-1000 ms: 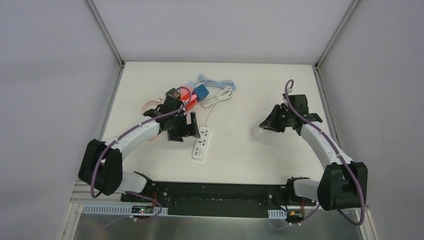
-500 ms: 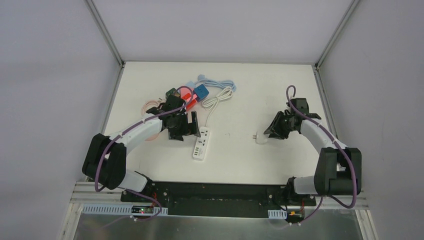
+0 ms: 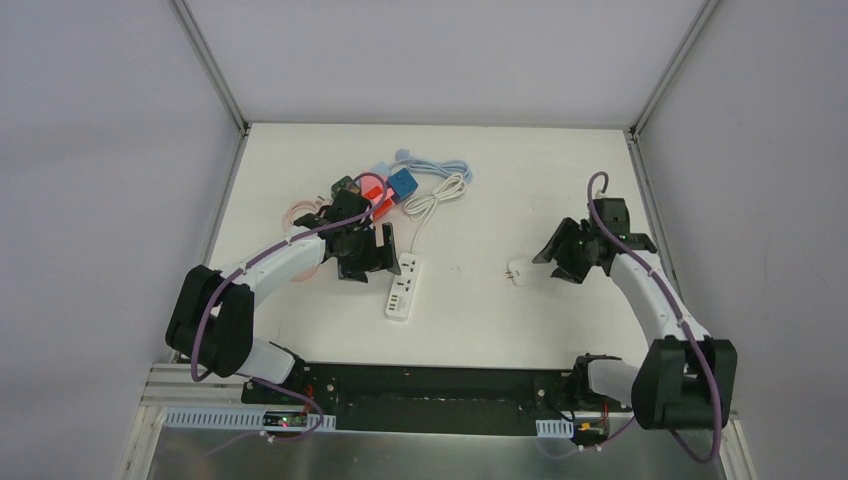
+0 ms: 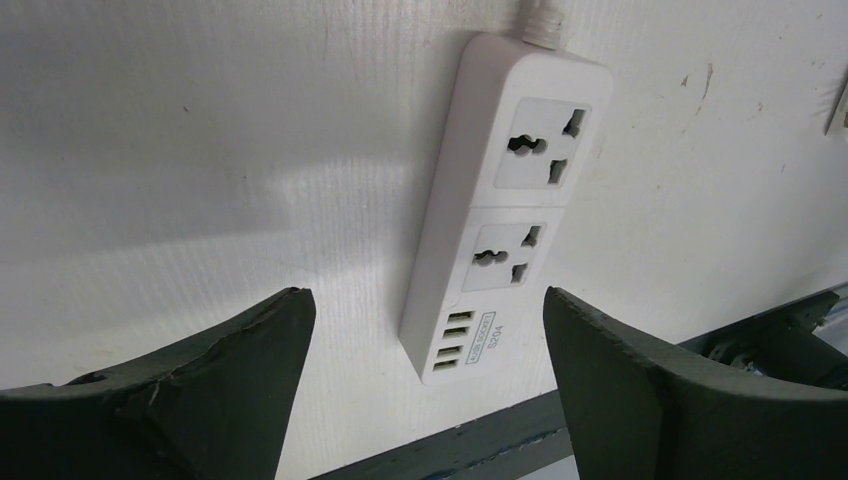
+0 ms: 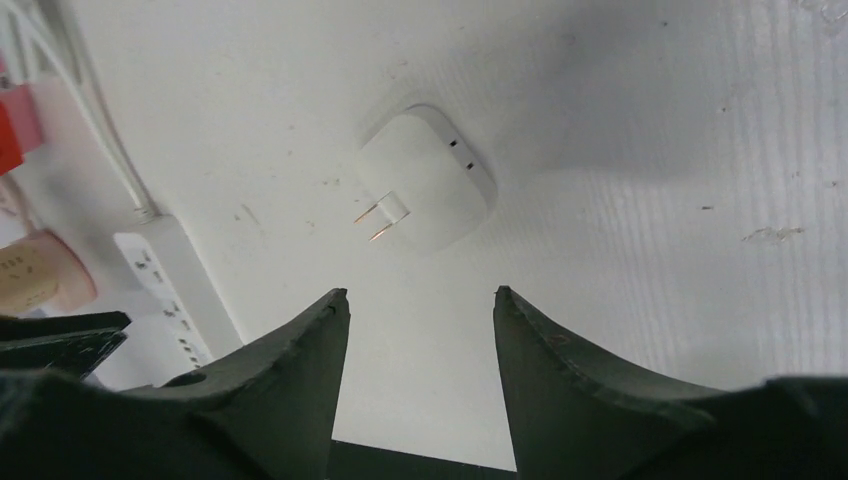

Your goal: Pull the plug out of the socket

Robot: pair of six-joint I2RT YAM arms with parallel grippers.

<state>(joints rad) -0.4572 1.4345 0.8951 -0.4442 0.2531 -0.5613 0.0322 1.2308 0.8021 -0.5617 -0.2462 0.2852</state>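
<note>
The white power strip (image 3: 403, 286) lies on the table with both sockets empty; it shows in the left wrist view (image 4: 500, 200) and at the left edge of the right wrist view (image 5: 165, 265). The white square plug (image 3: 518, 271) lies loose on the table with its two prongs showing (image 5: 428, 180), well apart from the strip. My left gripper (image 3: 368, 262) is open and empty just left of the strip (image 4: 425, 300). My right gripper (image 3: 562, 260) is open and empty, a little right of the plug (image 5: 420, 295).
Behind the strip lies a pile of coloured plugs and boxes, blue (image 3: 402, 184) and red (image 3: 378, 196), with coiled white and light-blue cables (image 3: 440, 180). The strip's white cable (image 3: 420, 222) runs back to it. The dark front rail (image 3: 430, 385) edges the table.
My right gripper let go of the plug, which now lies on the table, and drew back to the right. My left arm hardly moved.
</note>
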